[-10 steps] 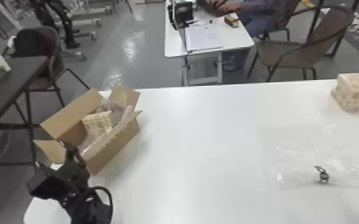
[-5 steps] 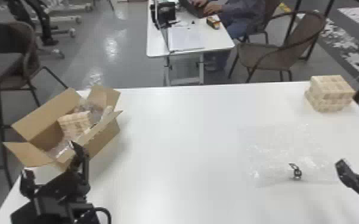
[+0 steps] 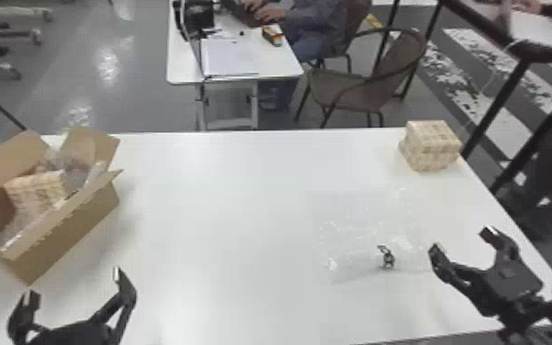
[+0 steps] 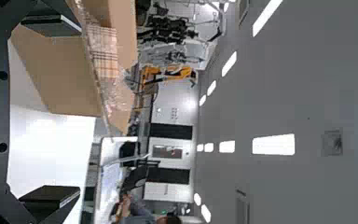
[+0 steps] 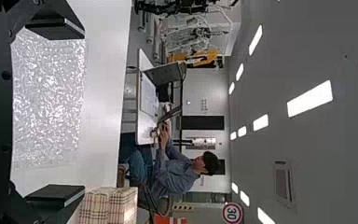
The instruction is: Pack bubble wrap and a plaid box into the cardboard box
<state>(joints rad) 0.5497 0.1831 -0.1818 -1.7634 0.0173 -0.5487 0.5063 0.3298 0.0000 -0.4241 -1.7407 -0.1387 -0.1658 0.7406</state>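
One plaid box [image 3: 36, 189], apparently half-hidden in cardboard [image 3: 71, 231]

From far I am seeing a bright room; long white ceiling lights [image 4: 273, 144] are shining strongly. The clear, crinkled bubble wrap [image 5: 49, 98] is glittering, the glossy grey floor [image 3: 142, 101] is reflecting pale patches, and soft shadow is falling beside the open brown cardboard box [image 3: 69, 234].
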